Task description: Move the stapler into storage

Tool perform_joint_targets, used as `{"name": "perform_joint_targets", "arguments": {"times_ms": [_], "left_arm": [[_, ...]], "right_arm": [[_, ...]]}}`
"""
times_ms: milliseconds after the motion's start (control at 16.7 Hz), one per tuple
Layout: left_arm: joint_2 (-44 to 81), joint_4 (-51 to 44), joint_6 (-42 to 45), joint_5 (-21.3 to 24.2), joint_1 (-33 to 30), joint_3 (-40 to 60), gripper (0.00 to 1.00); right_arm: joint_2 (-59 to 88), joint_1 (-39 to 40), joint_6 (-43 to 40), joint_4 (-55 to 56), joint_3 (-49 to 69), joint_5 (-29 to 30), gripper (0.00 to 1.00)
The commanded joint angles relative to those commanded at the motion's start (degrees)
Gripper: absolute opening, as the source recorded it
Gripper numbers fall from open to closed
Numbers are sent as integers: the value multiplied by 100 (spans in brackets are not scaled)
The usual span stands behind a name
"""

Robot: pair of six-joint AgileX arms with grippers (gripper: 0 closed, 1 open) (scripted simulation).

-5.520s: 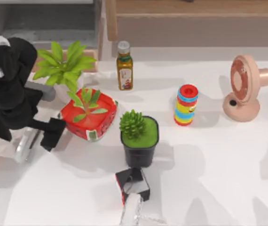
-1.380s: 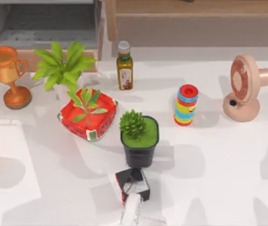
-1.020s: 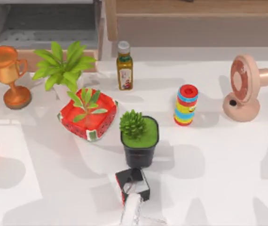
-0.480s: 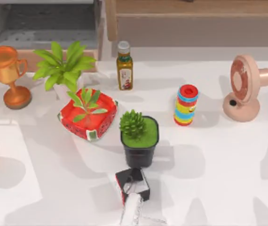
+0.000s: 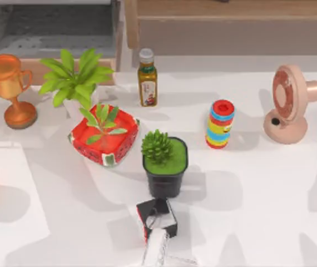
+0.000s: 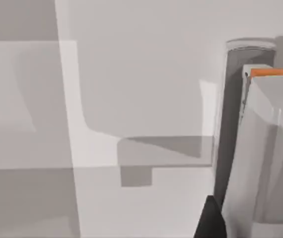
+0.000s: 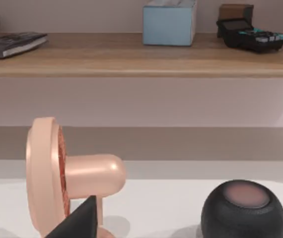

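Observation:
The stapler (image 6: 260, 148), a white bar with a dark grey strip along one side, looms close in the left wrist view. It stands right beside the black tip of my left gripper (image 6: 212, 222), above the white tabletop. Whether the gripper holds it, I cannot tell. A grey open compartment (image 5: 53, 30) sits in the wooden unit at the back left. My right gripper (image 7: 79, 220) is parked low at the right, facing the pink fan (image 7: 57, 173) and a dark round speaker (image 7: 243, 208).
On the table stand an orange trophy (image 5: 5, 89), two leafy plants (image 5: 72, 78) (image 5: 104, 136), a potted succulent (image 5: 164, 164), an oil bottle (image 5: 147, 78), a striped ring stack (image 5: 221, 123) and the fan (image 5: 289, 103). A black box with a red edge (image 5: 157, 218) and a glossy white thing (image 5: 155, 250) lie at the front edge.
Since 5.5 s ago my left arm has left the table's left side. The white bar beside it went too, and the trophy is uncovered. In the last second only a shadow edge at left shifted.

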Motion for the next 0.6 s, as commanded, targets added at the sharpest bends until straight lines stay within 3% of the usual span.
{"name": "perform_joint_targets", "arguments": {"times_ms": [360,600], "left_arm": [[0,0,0,0,0,0,98],[0,0,0,0,0,0,100]], "right_arm": [[0,0,0,0,0,0,100],[0,0,0,0,0,0,100]]}}
